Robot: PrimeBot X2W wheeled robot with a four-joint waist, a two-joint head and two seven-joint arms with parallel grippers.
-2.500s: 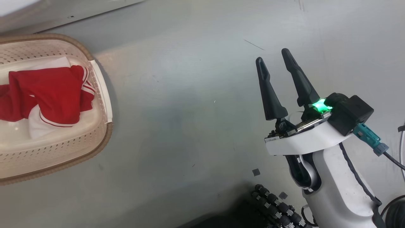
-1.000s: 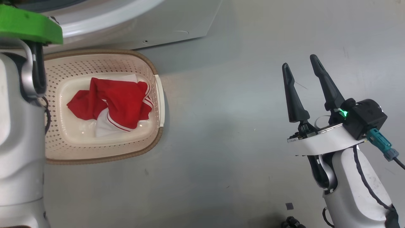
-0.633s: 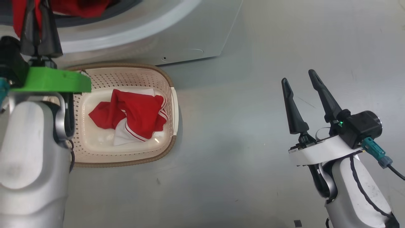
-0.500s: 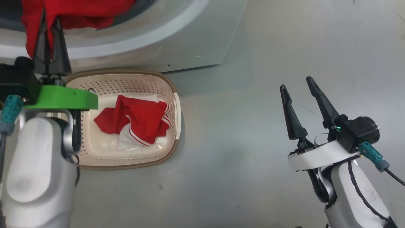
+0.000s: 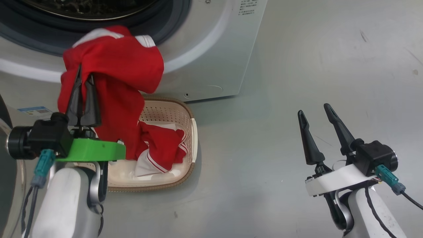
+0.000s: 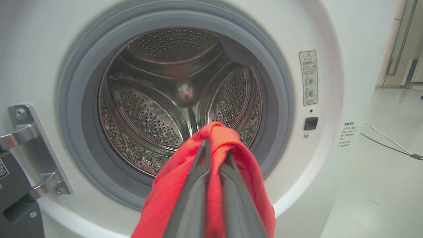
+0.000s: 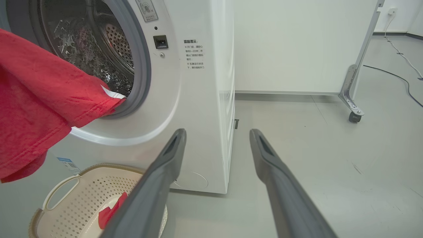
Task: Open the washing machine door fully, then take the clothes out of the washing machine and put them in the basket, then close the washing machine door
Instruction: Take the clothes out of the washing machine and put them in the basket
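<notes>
My left gripper (image 5: 84, 71) is shut on a red garment (image 5: 122, 66) with white trim, held in front of the washing machine (image 5: 211, 59) just outside its grey seal. The cloth hangs down over the left part of the basket (image 5: 186, 114), where another red garment (image 5: 165, 148) lies. In the left wrist view the left gripper (image 6: 216, 148) pinches the garment (image 6: 172, 185) before the steel drum (image 6: 148, 109). The door's dark edge (image 5: 5, 185) stands swung aside at the far left. My right gripper (image 5: 314, 110) hovers open over the floor to the right, holding nothing.
Bare grey floor (image 5: 297, 49) lies right of the machine. The right wrist view has the right gripper (image 7: 217, 132), the basket (image 7: 62, 186), a white partition on a caster (image 7: 355, 117) and a cable (image 7: 400, 77) on the floor. The door hinge (image 6: 23, 132) sits left of the opening.
The head camera has tilted up towards the machine. My left gripper has come out of the drum with a red garment, which now hangs over the basket. The right gripper stays open.
</notes>
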